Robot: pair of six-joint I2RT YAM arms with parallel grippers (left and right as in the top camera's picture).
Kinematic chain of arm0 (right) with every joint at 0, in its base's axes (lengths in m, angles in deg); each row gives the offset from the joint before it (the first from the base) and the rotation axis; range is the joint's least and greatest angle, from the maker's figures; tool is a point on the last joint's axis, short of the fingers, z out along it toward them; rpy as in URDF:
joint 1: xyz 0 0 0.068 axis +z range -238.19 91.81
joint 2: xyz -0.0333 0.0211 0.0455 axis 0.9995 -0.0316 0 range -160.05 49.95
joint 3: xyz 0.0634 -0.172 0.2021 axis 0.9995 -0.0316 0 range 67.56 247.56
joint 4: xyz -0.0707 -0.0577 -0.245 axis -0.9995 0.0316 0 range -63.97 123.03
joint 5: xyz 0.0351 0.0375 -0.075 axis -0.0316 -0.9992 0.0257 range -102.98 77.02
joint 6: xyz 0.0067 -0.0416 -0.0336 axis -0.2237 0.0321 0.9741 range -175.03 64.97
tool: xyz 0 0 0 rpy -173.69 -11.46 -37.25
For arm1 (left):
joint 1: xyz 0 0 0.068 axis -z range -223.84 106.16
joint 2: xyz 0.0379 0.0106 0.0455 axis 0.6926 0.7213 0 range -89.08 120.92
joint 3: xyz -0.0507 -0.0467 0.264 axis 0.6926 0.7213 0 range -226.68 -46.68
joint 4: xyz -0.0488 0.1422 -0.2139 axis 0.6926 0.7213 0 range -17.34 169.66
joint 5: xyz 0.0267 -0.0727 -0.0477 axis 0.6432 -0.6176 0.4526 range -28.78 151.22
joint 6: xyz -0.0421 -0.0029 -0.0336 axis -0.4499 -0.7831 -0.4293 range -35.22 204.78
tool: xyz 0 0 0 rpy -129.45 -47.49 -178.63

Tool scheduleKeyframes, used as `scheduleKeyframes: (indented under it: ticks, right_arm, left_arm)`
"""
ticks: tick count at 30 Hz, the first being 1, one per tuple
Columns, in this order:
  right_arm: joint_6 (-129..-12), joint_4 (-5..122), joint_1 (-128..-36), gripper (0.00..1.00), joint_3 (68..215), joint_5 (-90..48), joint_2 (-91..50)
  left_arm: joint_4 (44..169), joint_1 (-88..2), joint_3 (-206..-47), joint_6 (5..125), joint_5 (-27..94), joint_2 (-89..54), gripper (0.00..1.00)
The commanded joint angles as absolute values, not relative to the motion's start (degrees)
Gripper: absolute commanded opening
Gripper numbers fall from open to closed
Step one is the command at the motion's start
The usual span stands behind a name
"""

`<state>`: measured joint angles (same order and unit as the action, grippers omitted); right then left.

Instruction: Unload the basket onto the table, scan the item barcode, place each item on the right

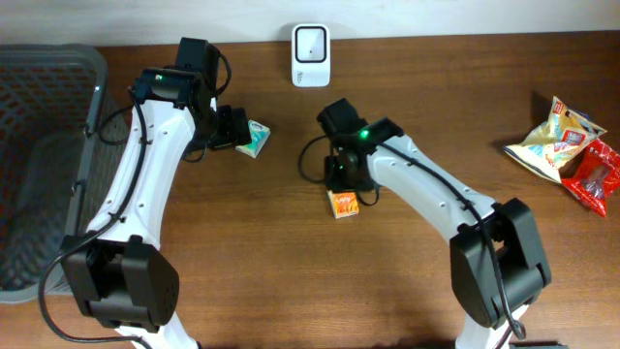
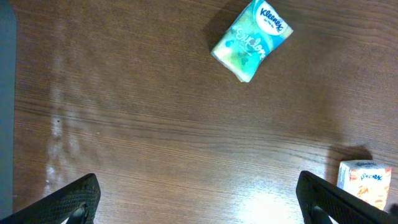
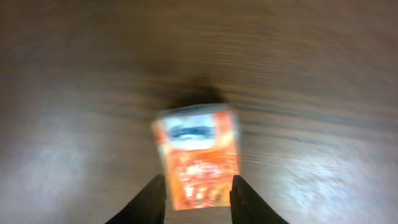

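1. The white scanner [image 1: 310, 55] stands at the far edge of the table [image 1: 436, 87].
2. The orange box [image 1: 343, 203] sits on the wood on the robot's side of the scanner, a little to its right. It looks blurred in the right wrist view.
3. The right gripper [image 3: 198, 183] hovers above the box with its jaws narrow. The fingers [image 3: 149, 202] do not touch the box.
4. The left gripper [image 2: 198, 186] is spread wide and holds nothing. It hovers left of the scanner, toward the robot, with a green tissue pack [image 2: 252, 40] lying just right of it.
5. A gray basket [image 1: 48, 145] lies far left of the scanner, and snack bags [image 1: 567, 145] lie far right.
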<state>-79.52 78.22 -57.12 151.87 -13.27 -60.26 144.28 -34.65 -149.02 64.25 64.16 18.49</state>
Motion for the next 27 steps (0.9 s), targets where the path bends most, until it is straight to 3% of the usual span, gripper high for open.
scheduleKeyframes:
  ticks: [1, 10, 21, 23, 25, 27]
  right_arm:
    - [-71.15, 77.30, -52.49, 0.42, 149.68, -11.66, -61.14]
    - [-71.91, 73.15, -49.58, 0.43, 146.84, 0.98, -64.39]
    - [-70.91, 71.90, -49.58, 0.38, 146.84, 1.02, -67.52]
    - [-70.91, 71.46, -49.58, 0.30, 146.84, 1.04, -68.48]
    - [-72.22, 71.68, -49.58, 0.09, 146.86, 1.28, -68.57]
    - [-75.04, 72.45, -49.69, 0.04, 147.56, 1.22, -67.72]
  left_arm:
    - [144.32, -34.60, -149.68, 64.95, 63.55, 17.73, 0.99]
    - [144.32, -34.65, -149.68, 64.95, 63.57, 17.73, 0.99]
    - [144.32, -34.65, -149.68, 64.95, 63.55, 17.73, 0.99]
    - [144.32, -34.65, -149.68, 64.93, 63.55, 17.73, 0.99]
    - [144.32, -34.65, -149.68, 64.93, 63.55, 17.73, 0.99]
    - [144.32, -34.65, -149.68, 64.95, 63.55, 17.73, 0.99]
